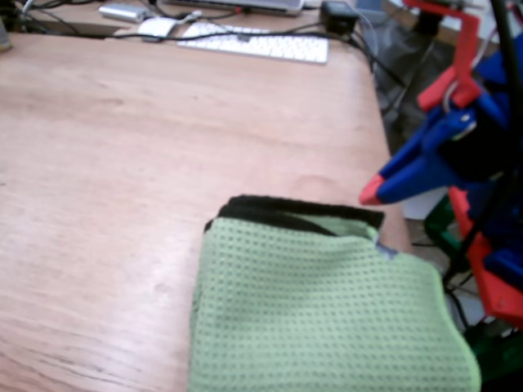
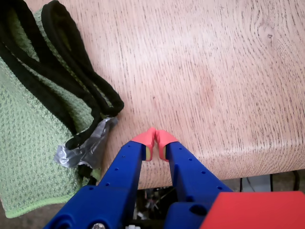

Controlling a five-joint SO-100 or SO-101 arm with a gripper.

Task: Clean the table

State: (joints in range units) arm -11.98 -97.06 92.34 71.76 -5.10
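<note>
The table is a light reddish-brown wooden top with visible grain; it also fills the wrist view. A folded green waffle cloth with black edging lies at the table's front right corner, and shows at the left of the wrist view. A grey tape tab sticks out of the cloth. My blue gripper with red tips is shut and empty, hovering over the table edge just right of the cloth. In the fixed view it hangs by the table's right edge, above the cloth's far corner.
A white keyboard, a white mouse, a silver device and cables lie along the far edge. The table's right edge drops off beside my arm base.
</note>
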